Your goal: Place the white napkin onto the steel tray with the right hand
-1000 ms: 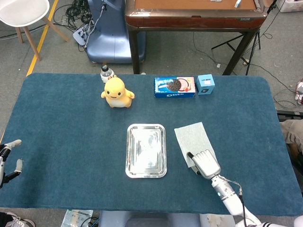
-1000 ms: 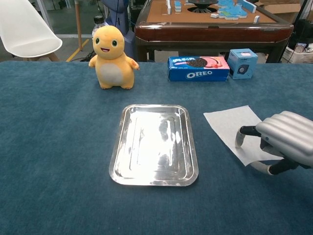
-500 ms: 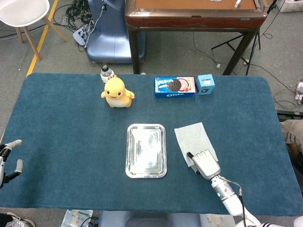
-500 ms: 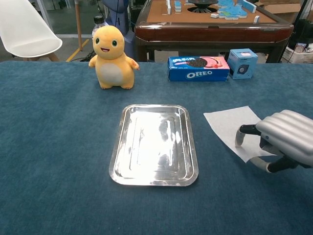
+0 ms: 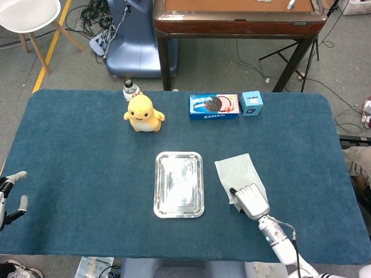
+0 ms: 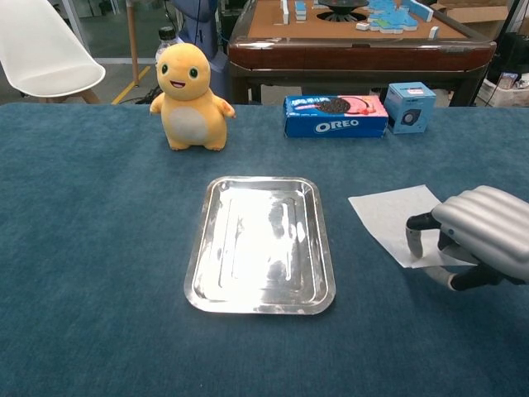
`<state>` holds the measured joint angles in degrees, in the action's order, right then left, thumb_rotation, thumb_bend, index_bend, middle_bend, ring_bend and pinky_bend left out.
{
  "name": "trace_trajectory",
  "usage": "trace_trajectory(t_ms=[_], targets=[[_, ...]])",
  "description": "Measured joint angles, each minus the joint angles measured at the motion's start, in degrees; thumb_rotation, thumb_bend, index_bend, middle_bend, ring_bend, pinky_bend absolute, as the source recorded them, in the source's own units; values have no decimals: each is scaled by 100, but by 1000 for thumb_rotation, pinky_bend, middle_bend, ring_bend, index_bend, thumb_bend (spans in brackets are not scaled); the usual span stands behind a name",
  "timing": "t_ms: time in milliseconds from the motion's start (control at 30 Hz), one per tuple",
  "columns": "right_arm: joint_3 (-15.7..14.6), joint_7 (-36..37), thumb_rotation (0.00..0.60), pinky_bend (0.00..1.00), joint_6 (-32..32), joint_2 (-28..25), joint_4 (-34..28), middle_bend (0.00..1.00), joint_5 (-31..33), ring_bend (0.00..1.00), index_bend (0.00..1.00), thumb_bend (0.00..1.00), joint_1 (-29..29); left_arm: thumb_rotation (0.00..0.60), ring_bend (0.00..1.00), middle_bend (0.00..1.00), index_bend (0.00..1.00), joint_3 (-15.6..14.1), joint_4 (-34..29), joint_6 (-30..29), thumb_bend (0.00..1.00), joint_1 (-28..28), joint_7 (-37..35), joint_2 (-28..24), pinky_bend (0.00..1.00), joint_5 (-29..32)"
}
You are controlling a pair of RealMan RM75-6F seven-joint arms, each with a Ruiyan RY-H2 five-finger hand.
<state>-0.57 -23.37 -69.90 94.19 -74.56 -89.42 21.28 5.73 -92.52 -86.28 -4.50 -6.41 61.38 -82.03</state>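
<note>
Blue cloth-covered table (image 5: 87, 174) seen from the head and chest cameras. The steel tray (image 5: 179, 185) (image 6: 260, 245) lies flat near the table's middle, with nothing in it. The white napkin (image 5: 239, 172) (image 6: 394, 213) lies on the cloth just to the right of the tray, apart from it, one corner pointing toward the tray and its near edge bent up at the right hand's fingers. The right hand (image 5: 251, 200) (image 6: 475, 236) rests palm down on the near right part of the napkin, its fingers curled over the napkin's edge, with the thumb tip (image 6: 413, 234) pressed on the paper; whether the paper is actually pinched between thumb and fingers cannot be told. The left hand (image 5: 10, 196) sits at the table's far left edge, fingers apart and holding nothing, visible only in the head view. Along the far side stand a yellow plush toy (image 5: 143, 113) (image 6: 190, 97), an Oreo box (image 5: 214, 106) (image 6: 335, 115) and a small blue box (image 5: 251, 103) (image 6: 410, 107), all well apart from the tray and napkin
</note>
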Motion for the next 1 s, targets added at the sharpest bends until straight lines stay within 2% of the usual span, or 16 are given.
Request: trace_trajectory(t_ms=[433, 1000], targets=[[185, 40, 600, 1000, -167, -101, -127, 1000, 55, 1000, 564, 451, -3, 600, 216, 277, 213, -6, 2, 27, 480, -9, 2, 5, 356, 2], [708, -189, 600, 1000, -302, -56, -316, 1000, 223, 1000, 564, 451, 262, 600, 216, 277, 213, -3, -6, 48, 480, -9, -30, -17, 356, 28]])
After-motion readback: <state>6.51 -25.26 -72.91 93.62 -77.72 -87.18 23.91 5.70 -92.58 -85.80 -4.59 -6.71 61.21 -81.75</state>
